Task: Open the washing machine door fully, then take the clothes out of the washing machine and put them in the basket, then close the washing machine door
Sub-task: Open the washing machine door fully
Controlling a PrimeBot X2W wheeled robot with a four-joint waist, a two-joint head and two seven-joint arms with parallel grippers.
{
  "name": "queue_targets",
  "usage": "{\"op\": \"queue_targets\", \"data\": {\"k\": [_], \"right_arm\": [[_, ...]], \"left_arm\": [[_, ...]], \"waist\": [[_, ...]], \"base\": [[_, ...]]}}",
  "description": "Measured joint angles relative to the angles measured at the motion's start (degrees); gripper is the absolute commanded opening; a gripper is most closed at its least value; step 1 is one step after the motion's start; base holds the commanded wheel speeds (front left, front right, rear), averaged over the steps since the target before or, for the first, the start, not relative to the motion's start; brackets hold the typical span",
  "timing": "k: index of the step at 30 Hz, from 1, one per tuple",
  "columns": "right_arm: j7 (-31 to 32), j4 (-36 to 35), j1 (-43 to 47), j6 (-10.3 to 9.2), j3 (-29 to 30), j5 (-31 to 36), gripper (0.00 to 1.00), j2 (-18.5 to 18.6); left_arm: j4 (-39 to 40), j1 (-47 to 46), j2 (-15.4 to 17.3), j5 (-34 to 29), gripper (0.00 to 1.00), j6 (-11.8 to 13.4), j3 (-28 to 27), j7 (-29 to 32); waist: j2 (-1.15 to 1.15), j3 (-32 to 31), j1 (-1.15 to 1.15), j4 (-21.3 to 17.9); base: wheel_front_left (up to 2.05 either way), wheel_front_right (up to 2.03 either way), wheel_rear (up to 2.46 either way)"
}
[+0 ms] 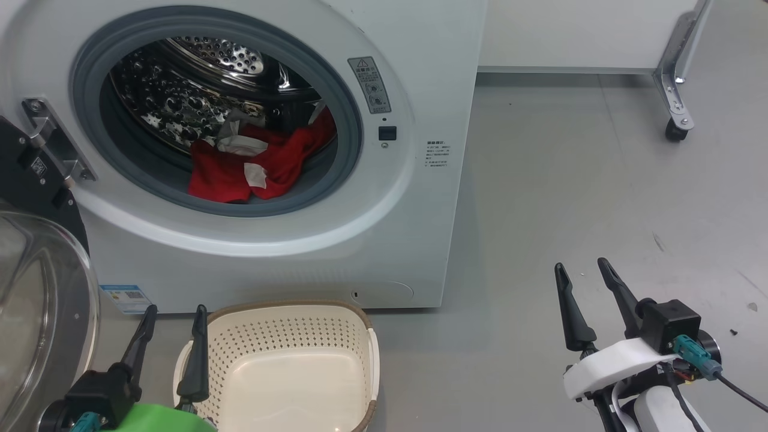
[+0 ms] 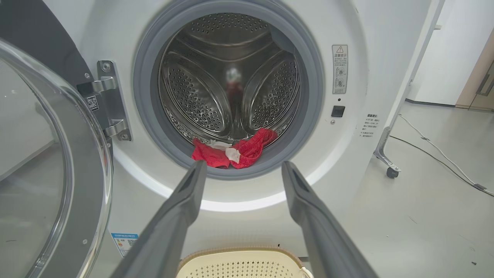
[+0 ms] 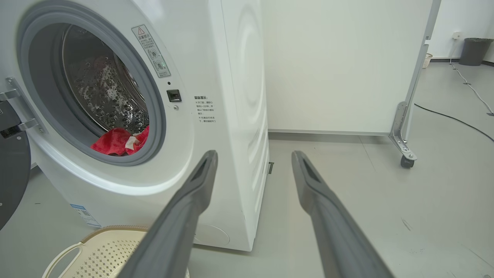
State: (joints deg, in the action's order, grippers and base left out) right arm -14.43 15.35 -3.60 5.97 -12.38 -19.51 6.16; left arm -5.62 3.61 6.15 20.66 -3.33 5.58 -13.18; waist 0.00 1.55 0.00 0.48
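Head view: washing machine [image 1: 360,240] takes the upper left. The washing machine door [image 1: 36,288] is swung out on its hinge [image 1: 54,141] at the machine's left edge, glass bowl showing. It looks well open, but I can't tell if it is at its stop. The clothes [image 1: 252,162], red with white patches, are heaped at the bottom of the drum [image 1: 180,90], just behind the gasket [image 1: 87,120]. The basket [image 1: 288,304] sits on the floor [image 1: 540,180] right in front of the machine, below the opening, nothing in it. Left claw [image 1: 175,312] is wide and holds nothing, low in front of the machine beside the basket. Right claw [image 1: 581,267] is also wide and holds nothing, well off past the machine's right side, over bare floor.

Left wrist view: fingers spread wide, aimed straight at the machine's opening. The red heap shows between the tips but is apart from them, and the basket rim is under the machine front.

Right wrist view: fingers spread wide, pointing past the machine's right corner. Clothes show low in the drum, basket at the machine's foot.

Step judged: door-opening looks done, and unloading is in hand with no garment gripped yet. Next move likely calls for the left claw to reach over the gasket lip, pinch a thick fold of red fabric, lift it clear of the lip and drop it in the basket.
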Motion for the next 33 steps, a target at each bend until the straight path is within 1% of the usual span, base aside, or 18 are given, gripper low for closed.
{"op": "queue_targets", "data": {"k": [11,33], "right_arm": [[0.0,0.0,0.0,0.0,0.29,0.0,1.0,-0.33],[0.0,0.16,-0.01,0.02,0.55,0.0,1.0,-0.45]], "left_arm": [[0.01,-0.01,0.08,-0.07,1.0,0.0,0.07,-0.01],[-0.22,-0.01,0.09,-0.08,1.0,0.0,0.21,-0.01]], "waist": [[0.0,0.38,0.0,-0.22],[0.0,0.66,0.0,-0.13]], "base": [[0.27,-0.27,0.0],[0.0,0.0,0.0]]}}
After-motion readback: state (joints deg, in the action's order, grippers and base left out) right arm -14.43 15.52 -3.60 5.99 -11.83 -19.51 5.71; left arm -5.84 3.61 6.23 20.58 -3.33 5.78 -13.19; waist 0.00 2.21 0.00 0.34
